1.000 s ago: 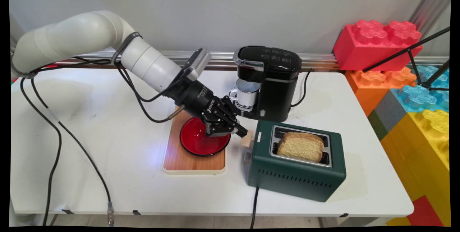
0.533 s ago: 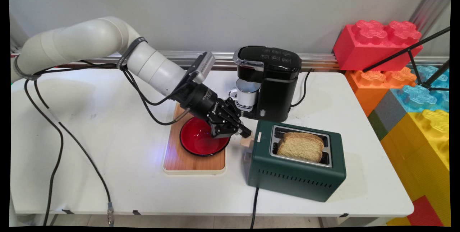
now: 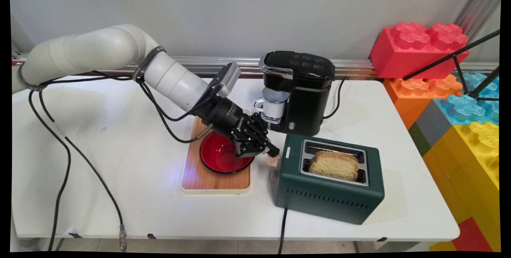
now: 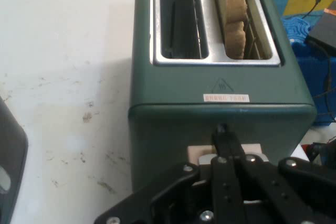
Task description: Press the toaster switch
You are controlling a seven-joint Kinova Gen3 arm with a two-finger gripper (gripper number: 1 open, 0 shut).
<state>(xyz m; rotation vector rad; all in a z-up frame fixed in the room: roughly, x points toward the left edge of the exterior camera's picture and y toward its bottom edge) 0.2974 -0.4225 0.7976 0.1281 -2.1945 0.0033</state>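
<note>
The white bench (image 3: 119,194) carries, from left to right, a light wooden rectangular tray (image 3: 215,180) holding a glossy red round bowl (image 3: 219,158), then the black two-finger claw (image 3: 272,152), then a dark green metal two-slot toaster (image 3: 329,198). Behind the claw stands a black plastic coffee machine (image 3: 305,90) with a white enamel mug (image 3: 273,106) under its spout. The claw's fingers are drawn together, with their tips resting on the pale beige plastic lever knob (image 3: 274,160) at the toaster's left end; in the hand view the joined fingers lie directly on top of that knob (image 4: 202,153). One slice of brown bread (image 3: 333,165) sits low in the near slot, with the top above the rim; the far slot is empty. Risk assessment: the fingers bear on the knob without enclosing it, so an off-axis push may let the tips slide off sideways; continued downward force may also tip or shift the toaster on the bench. Legible markings: "ROBOTIQ" on the claw body. A small red-and-white label below a warning triangle on the toaster top is not readable.
</note>
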